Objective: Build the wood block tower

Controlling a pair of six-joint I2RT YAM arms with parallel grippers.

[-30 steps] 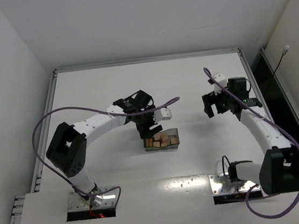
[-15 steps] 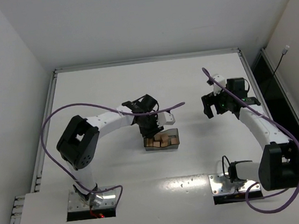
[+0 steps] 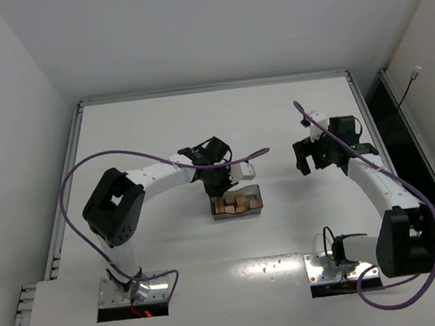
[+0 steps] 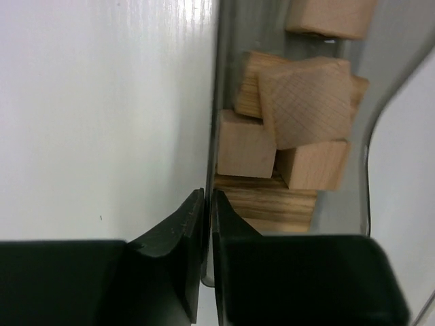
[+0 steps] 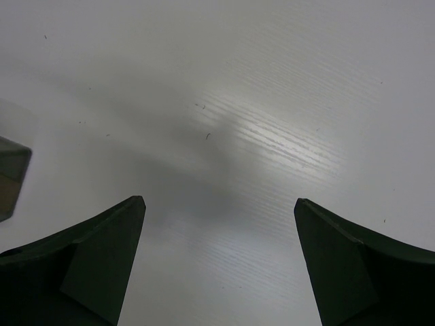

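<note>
Since 1 s ago the left arm's elbow has drawn in toward the centre of the table (image 3: 159, 130) and the left gripper (image 3: 218, 183) has come down onto the far-left edge of the tray (image 3: 255, 195). Over the last half second neither arm shows any clear change.

Top view: the grey translucent tray sits near the table's middle, between the 2 arms. The wood blocks (image 3: 234, 204) lie inside it in a loose heap.

Left wrist view: the left gripper (image 4: 206, 197) is clenched on the tray's thin side wall (image 4: 212, 102), with 1 finger outside on the table side and 1 finger inside the tray. At least 5 wood blocks (image 4: 304, 98) are visible, packed against one another. The largest face is tilted and rests on its neighbours, and 2 cubes lie side by side below it.

Right wrist view: the right gripper (image 5: 217, 201) hangs above bare table, its fingers released and spread wide, grasping nothing. A corner of the tray (image 5: 9, 178) shows at the left edge. In the top view the right gripper (image 3: 305, 158) is well apart from the tray, to its right.
</note>
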